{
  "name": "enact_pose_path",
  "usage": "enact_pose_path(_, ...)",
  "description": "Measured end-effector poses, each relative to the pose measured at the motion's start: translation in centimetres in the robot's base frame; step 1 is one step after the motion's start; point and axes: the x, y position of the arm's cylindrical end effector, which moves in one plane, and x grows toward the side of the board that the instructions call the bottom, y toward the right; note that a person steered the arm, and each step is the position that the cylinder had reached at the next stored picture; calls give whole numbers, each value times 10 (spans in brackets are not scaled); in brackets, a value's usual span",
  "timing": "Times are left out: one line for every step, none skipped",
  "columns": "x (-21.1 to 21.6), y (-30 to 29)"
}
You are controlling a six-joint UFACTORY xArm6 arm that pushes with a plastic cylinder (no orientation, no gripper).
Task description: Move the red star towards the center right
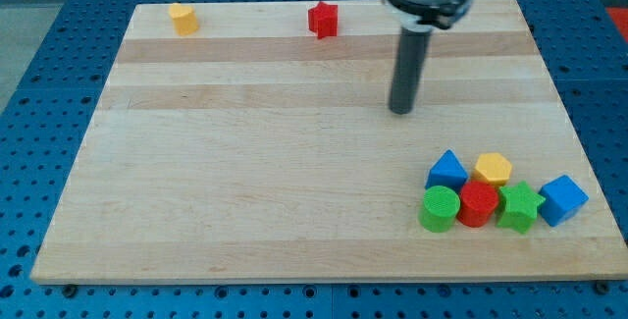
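Observation:
The red star lies near the view's top edge of the wooden board, a little left of centre. My tip is down on the board, below and to the right of the red star, well apart from it. The rod rises from the tip to the arm's head at the view's top.
A yellow block lies at the top left. A cluster sits at the bottom right: a blue block, a yellow hexagon, a green cylinder, a red cylinder, a green star and a blue cube.

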Motion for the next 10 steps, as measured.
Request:
enact_pose_path(-19, -53)
enact_pose_path(-45, -101)
enact_pose_path(-72, -132)
enact_pose_path(-98, -152)
enact_pose_path(-132, -154)
enact_pose_path(-163, -154)
enact_pose_path(-187, -149)
enact_pose_path(-190, -122)
enact_pose_path(-186, -90)
enact_pose_path(-171, -57)
